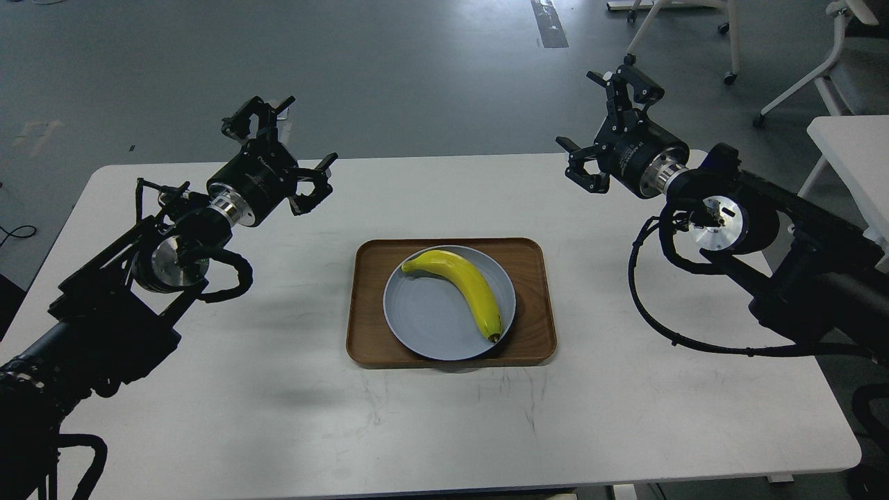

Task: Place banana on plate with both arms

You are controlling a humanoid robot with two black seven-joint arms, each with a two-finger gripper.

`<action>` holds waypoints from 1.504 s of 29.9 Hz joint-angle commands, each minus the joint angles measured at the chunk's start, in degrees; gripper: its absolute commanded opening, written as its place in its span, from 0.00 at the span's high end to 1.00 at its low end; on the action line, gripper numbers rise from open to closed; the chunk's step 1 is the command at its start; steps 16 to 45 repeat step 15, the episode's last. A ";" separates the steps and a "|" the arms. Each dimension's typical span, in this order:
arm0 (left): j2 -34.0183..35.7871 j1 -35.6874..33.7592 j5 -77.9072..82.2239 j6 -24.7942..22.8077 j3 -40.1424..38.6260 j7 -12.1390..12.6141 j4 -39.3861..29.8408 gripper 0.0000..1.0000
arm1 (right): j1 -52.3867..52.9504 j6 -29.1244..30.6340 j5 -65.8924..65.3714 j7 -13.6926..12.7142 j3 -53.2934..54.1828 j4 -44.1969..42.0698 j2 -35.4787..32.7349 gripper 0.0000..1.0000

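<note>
A bright-yellow banana (464, 287) lies curved on the round pale blue-grey plate (424, 319), its dark tip toward the front right. The plate sits on a brown wooden tray (368, 305) at the middle of the white table. My left gripper (288, 153) is open and empty, raised above the table's back left, well away from the plate. My right gripper (603, 125) is open and empty, raised above the table's back right, also apart from the plate.
The white table (278, 417) carries only the tray. Office chairs (799, 62) stand on the grey floor at the back right. A second white table's corner (851, 153) shows at the right edge.
</note>
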 commanded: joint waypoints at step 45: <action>0.29 0.19 0.08 0.10 -0.64 0.39 -2.20 0.02 | -0.21 0.96 -0.11 0.37 2.29 0.09 0.65 0.00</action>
